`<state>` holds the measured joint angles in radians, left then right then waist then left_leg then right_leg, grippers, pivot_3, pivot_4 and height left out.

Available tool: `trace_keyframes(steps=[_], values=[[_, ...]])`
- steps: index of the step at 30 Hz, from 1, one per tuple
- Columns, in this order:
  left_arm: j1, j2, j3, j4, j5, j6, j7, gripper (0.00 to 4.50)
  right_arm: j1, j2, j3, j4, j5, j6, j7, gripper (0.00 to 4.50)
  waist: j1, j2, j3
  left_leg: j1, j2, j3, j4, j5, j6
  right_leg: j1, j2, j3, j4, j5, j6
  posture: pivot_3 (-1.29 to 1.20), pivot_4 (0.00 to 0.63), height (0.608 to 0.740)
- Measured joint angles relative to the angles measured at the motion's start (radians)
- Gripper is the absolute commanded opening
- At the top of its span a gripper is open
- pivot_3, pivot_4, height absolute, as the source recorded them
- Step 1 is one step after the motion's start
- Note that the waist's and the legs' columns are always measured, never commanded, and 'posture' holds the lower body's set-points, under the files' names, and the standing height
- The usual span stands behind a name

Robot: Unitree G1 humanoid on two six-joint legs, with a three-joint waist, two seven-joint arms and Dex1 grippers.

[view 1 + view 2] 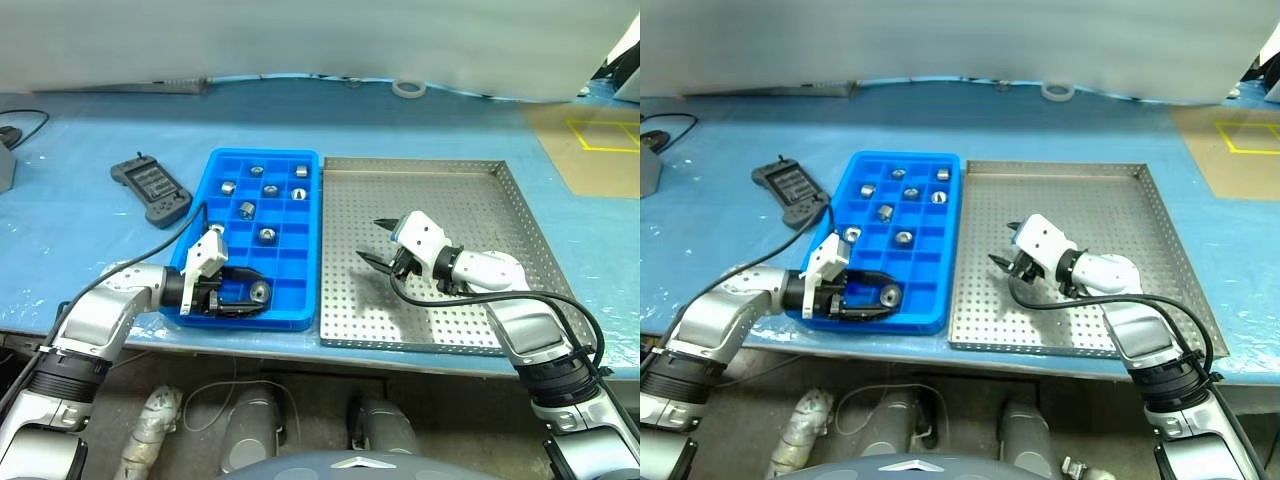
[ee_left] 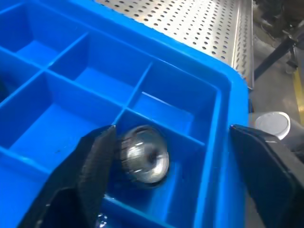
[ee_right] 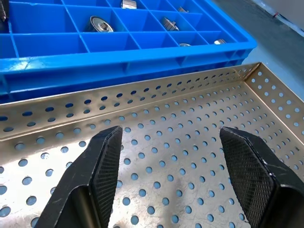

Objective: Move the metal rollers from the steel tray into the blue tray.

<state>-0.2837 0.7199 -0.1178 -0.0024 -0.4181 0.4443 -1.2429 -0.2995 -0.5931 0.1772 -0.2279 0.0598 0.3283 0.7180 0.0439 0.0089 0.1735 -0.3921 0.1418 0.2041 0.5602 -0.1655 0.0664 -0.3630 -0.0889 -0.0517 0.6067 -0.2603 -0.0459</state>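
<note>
The blue tray (image 1: pixel 296 300) is placed on the table directly beside the steel tray (image 1: pixel 500 330), on the robot's left of it, with the long sides adjacent.

Left gripper (image 1: pixel 240 295): positioned over the near row of the blue tray, pointing toward the steel tray. The jaws are spread wide. One metal roller (image 2: pixel 142 154) lies in a near compartment between the two fingers; in the left wrist view it sits right against one finger (image 2: pixel 97 164), while the other finger stands well apart from it, out over the tray's rim. The roller rests on the compartment floor and is not clamped.

Further metal rollers (image 1: pixel 267 235) are distributed in separate compartments in the middle and far rows of the blue tray.

Right gripper (image 1: pixel 385 245): held over the perforated floor of the steel tray, in the half nearer the blue tray, pointing toward that tray. The jaws are parted and nothing is held between them. In the right wrist view, bare perforated floor is seen between the fingers (image 3: pixel 107 166), with the tray rim and the blue tray beyond.
</note>
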Motion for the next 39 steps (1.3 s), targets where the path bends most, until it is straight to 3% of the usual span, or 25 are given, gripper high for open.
trace_keyframes(steps=[9, 13, 17, 22, 26, 31, 39], values=[[-0.098, -0.048, 0.033, 0.082, -0.034, 0.064, 0.022, 4.06, -0.022, 0.051, -0.051, -0.027, 0.069, 0.066, -0.014, 3.48, 0.004, -0.002, 0.001, 0.004, 0.0, 0.0, -0.003, 0.004, -0.006, 0.0, 0.0, 0.001, 0.002, 0.0, 0.0, -0.12, 0.15, 0.74], [-0.266, -0.209, 0.049, 0.141, -0.026, 0.073, 0.142, 4.06, -0.242, 0.199, -0.187, -0.076, 0.289, 0.263, -0.094, 3.48, 0.0, -0.001, 0.002, -0.004, 0.0, 0.0, -0.001, 0.005, -0.007, -0.006, 0.0, 0.001, 0.003, 0.003, -0.005, -0.11, 0.15, 0.74], [-0.34, -0.356, 0.0, 0.181, -0.012, 0.056, 0.186, 4.06, -0.484, 0.329, -0.375, -0.092, 0.521, 0.442, -0.266, 3.48, -0.002, -0.005, 0.0, -0.01, 0.0, 0.001, -0.001, 0.005, -0.003, -0.01, 0.0, 0.0, 0.001, 0.003, -0.005, -0.12, 0.15, 0.74], [-0.383, -0.461, -0.021, 0.265, 0.016, 0.016, 0.213, 4.06, -0.584, 0.403, -0.543, -0.002, 0.696, 0.586, -0.474, 3.48, -0.002, -0.005, 0.0, -0.026, 0.0, 0.001, 0.0, 0.006, 0.0, -0.025, 0.0, -0.001, 0.002, 0.004, -0.004, -0.13, 0.15, 0.74], [-0.431, -0.552, -0.019, 0.324, 0.032, -0.05, 0.258, 4.06, -0.598, 0.445, -0.589, 0.022, 0.797, 0.657, -0.599, 3.48, -0.003, -0.005, 0.0, -0.03, 0.0, 0.0, 0.002, 0.005, 0.002, -0.027, 0.0, -0.002, 0.002, 0.004, -0.004, -0.14, 0.15, 0.74], [-0.456, -0.591, -0.01, 0.35, 0.049, -0.128, 0.278, 4.06, -0.586, 0.456, -0.603, 0.022, 0.857, 0.68, -0.684, 3.48, -0.002, -0.005, 0.0, -0.026, 0.0, 0.001, 0.002, 0.005, 0.001, -0.025, 0.0, -0.002, 0.003, 0.004, -0.004, -0.14, 0.15, 0.74], [-0.541, -0.666, 0.034, 0.476, 0.088, -0.268, 0.376, 4.06, -0.505, 0.471, -0.563, 0.003, 0.905, 0.685, -0.726, 3.48, 0.0, -0.006, 0.0, -0.026, 0.0, 0.0, 0.003, 0.006, 0.001, -0.024, 0.0, -0.002, 0.002, 0.004, -0.003, -0.14, 0.15, 0.74]])
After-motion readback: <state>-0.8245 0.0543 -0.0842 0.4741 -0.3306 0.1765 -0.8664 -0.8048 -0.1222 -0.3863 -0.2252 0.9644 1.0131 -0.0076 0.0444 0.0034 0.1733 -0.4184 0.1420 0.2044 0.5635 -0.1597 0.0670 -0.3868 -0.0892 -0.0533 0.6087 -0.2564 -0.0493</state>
